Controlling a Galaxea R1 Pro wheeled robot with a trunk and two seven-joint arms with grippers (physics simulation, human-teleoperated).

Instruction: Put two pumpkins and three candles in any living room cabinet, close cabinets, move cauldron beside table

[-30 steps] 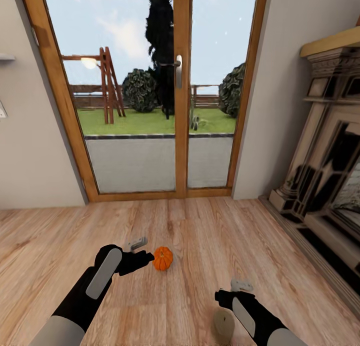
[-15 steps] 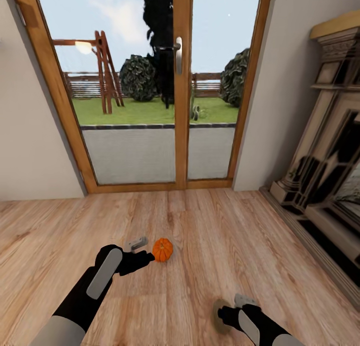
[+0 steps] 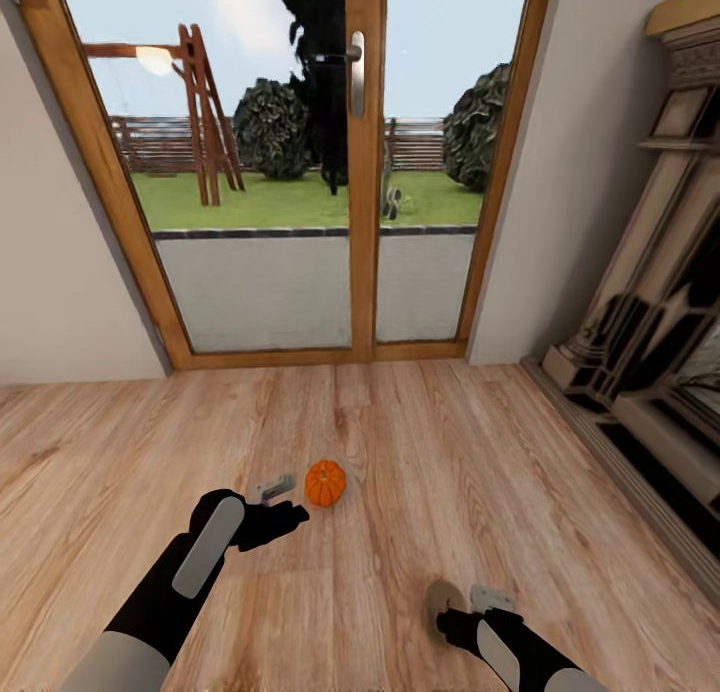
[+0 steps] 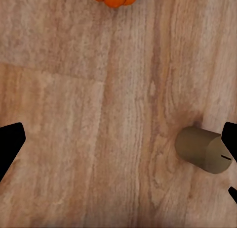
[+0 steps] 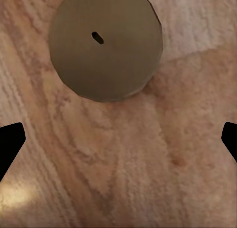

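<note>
Pumpkin (image 3: 325, 482) sits on the wood floor (image 3: 560, 532) just off the left gripper (image 3: 283, 504), jaws spread and empty, while the right gripper (image 3: 462, 612), also spread wide, hovers beside a candle (image 5: 105, 44).

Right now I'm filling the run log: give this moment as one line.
left claw: open, short of pumpkin | right claw: open, over candle | both on wood floor | nothing held

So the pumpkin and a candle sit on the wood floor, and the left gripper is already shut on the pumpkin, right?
Not quite. The left gripper is open and short of the pumpkin, as the head view shows. The pumpkin and the candle are on the wood floor.
</note>
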